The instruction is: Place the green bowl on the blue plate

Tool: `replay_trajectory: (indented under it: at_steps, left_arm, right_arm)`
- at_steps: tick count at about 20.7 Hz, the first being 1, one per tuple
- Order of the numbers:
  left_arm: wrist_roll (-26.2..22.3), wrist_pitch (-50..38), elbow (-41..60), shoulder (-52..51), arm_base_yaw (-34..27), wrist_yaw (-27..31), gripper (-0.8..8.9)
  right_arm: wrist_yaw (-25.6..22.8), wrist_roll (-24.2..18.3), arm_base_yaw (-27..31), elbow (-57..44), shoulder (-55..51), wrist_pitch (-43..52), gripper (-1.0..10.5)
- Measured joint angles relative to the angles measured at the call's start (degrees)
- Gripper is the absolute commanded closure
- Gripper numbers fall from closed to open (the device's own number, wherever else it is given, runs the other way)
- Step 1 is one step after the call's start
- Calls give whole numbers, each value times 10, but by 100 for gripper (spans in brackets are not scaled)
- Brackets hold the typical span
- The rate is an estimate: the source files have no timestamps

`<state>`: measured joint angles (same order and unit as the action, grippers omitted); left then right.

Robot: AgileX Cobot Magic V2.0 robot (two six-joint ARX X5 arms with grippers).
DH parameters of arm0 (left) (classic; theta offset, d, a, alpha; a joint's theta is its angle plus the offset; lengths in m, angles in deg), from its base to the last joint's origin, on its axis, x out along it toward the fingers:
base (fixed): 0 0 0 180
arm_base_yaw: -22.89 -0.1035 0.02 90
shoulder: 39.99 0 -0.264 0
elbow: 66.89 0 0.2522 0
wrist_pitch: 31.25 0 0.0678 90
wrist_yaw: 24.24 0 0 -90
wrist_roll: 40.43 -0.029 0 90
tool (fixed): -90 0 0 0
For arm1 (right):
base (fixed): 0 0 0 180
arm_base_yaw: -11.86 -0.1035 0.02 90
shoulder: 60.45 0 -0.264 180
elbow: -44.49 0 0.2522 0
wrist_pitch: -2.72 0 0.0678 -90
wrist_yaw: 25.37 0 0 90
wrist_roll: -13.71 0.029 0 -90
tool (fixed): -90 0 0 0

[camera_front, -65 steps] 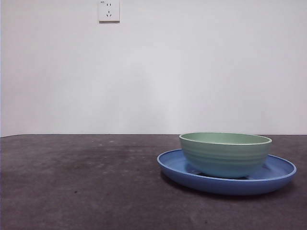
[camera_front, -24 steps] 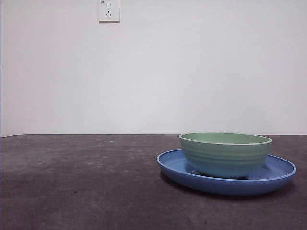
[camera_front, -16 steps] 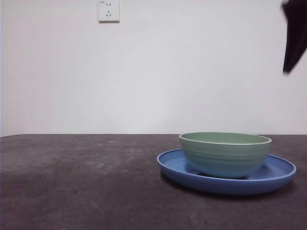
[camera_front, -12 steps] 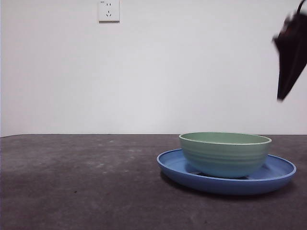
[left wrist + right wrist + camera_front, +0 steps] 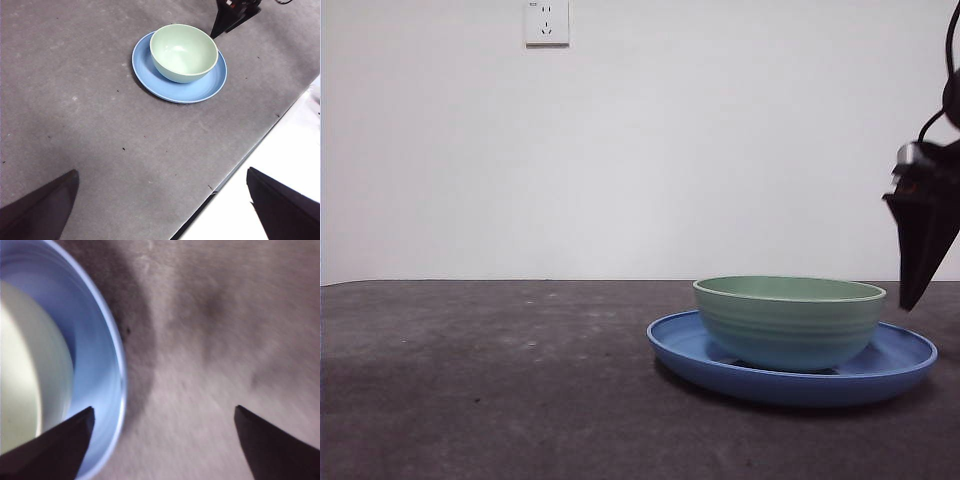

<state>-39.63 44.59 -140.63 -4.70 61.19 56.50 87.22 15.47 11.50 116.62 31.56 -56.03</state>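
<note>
The dark grey table carries the blue plate, resting directly on it.

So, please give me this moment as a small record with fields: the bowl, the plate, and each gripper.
green bowl: upright, empty, sitting on the blue plate
blue plate: flat on the dark table, under the bowl
right gripper: open, empty, low beside the plate's rim
left gripper: open, empty, high and away from the dishes
task: bowl is on the plate
</note>
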Motion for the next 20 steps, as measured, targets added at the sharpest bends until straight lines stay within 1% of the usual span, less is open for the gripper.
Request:
replay_trajectory:
  at_steps: [3, 4, 8, 10, 13, 16, 19, 20]
  left_arm:
    - [0, 0, 0, 0, 0, 0, 215]
    - [0, 0, 0, 0, 0, 0, 215]
    - [0, 0, 0, 0, 0, 0, 216]
    - [0, 0, 0, 0, 0, 0, 215]
    - [0, 0, 0, 0, 0, 0, 215]
    - [0, 0, 0, 0, 0, 0, 215]
    - [0, 0, 0, 0, 0, 0, 215]
    - [0, 0, 0, 0, 0, 0, 216]
  right_arm:
    - [64, -3, 0, 0, 41, 35, 590]
    - [74, -3, 0, 0, 51, 44, 595]
    - [78, -4, 0, 1, 63, 55, 699]
    - [81, -5, -1, 1, 65, 62, 727]
    - [99, -5, -5, 1, 67, 63, 729]
    - [100, -5, -16, 1, 67, 66, 801]
    - [100, -4, -27, 1, 67, 68, 823]
    - [98, -3, -30, 1, 67, 68, 861]
